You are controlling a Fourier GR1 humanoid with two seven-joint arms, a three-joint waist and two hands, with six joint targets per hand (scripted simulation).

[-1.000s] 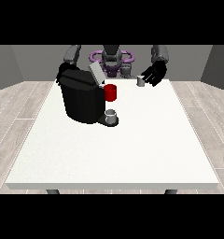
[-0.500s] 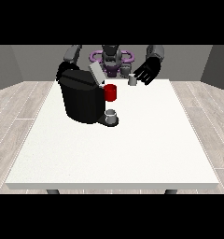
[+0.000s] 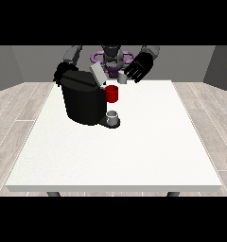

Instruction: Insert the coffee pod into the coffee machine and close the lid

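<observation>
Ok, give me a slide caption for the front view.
Hand at the view's right holds the coffee pod, behind the black coffee machine with its lid raised.

Large white table (image 3: 134,156) in a plain grey-walled room.
Seen from across the tabletop, slightly above. Dark legs (image 3: 52,194) just visible under the near edge. Pale wood-plank floor (image 3: 16,101) to both sides, laid in long boards. Flat grey walls (image 3: 35,61) behind, meeting at angled corners. Even, soft lighting throughout, with faint shading under the table.
</observation>
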